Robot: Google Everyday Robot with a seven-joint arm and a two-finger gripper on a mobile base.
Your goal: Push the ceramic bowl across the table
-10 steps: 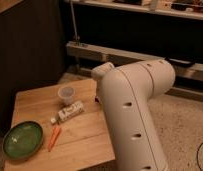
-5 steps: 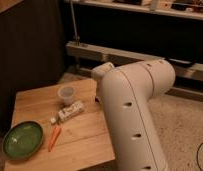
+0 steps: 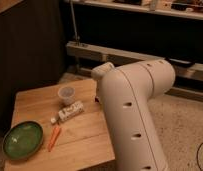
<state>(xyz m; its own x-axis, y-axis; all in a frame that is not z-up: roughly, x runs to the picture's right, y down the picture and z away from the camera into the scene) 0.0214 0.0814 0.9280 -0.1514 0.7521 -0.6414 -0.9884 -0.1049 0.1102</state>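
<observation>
The ceramic bowl (image 3: 22,140), wide, shallow and green inside with a darker rim, sits at the front left corner of the table (image 3: 90,145), which has a light wooden plank top. My gripper does not show in the camera view. Only my thick white arm (image 3: 132,105) shows, rising at the table's right side and covering its right edge. Nothing touches the bowl.
A small translucent plastic cup (image 3: 66,93) stands near the table's back middle. A white tube-like item (image 3: 70,112) lies in front of it, and a thin orange object (image 3: 54,137) lies just right of the bowl. A dark wall and a metal rail stand behind.
</observation>
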